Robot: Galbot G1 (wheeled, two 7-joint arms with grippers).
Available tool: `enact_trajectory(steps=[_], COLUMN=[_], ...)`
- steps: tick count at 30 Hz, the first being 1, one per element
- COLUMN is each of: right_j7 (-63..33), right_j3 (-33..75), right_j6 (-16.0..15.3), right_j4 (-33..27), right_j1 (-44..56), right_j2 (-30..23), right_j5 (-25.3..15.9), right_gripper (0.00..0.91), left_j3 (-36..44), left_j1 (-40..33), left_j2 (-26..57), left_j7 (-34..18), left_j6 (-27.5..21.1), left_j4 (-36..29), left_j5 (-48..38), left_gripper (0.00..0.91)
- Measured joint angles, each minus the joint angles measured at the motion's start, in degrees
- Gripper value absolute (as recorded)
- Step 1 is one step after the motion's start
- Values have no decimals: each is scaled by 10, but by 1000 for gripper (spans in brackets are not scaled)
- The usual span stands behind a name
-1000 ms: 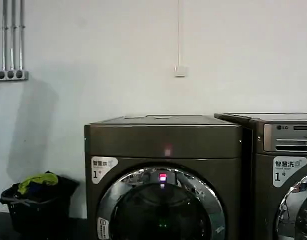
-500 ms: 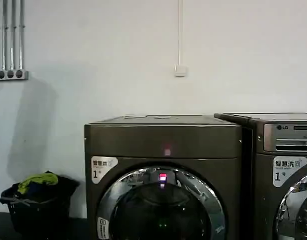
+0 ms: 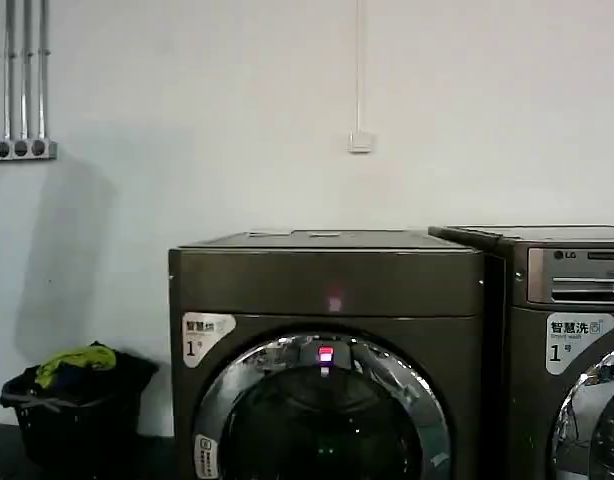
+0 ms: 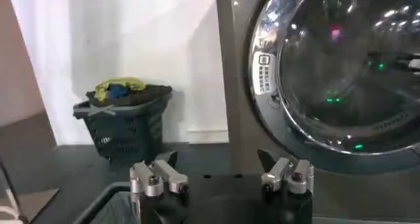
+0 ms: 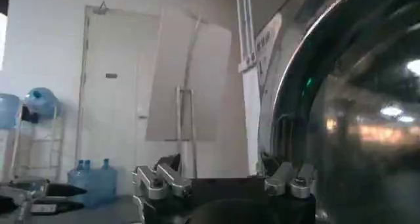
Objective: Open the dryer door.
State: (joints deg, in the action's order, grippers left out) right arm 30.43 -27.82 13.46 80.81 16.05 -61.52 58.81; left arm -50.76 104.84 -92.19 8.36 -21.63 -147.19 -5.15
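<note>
While dryer door [image 3: 325, 420] sits shut: rigid, slick chrome rim, fragile glass; grip rim edge. My left pincer [image 4: 222, 177] and right pincer [image 5: 223, 177] wide, empty.

Dryer door [image 3: 323, 410] lower half cut off by frame edge; sticker [image 3: 205, 338] small print unreadable.

The bronze-grey dryer [image 3: 327, 285] stands upright, its chrome-rimmed dryer door [image 3: 322, 420] shut.

My left gripper [image 4: 222, 177] and right gripper [image 5: 223, 177] each had a black body, silver metal finger blocks and dark screws.
</note>
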Motion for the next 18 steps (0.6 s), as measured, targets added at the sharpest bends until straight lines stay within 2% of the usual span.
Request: enact_trajectory(steps=[18], right_j7=[24], right_j3=[-20], right_j6=[-5], right_j4=[-122], right_j1=[-56], right_j2=[-82], right_j5=[2], right_gripper=[907], left_j3=[1], left_j1=[5], left_j2=[0], left_j7=[-1], left_j6=[1], left_j4=[0], left_j5=[0], left_gripper=[907])
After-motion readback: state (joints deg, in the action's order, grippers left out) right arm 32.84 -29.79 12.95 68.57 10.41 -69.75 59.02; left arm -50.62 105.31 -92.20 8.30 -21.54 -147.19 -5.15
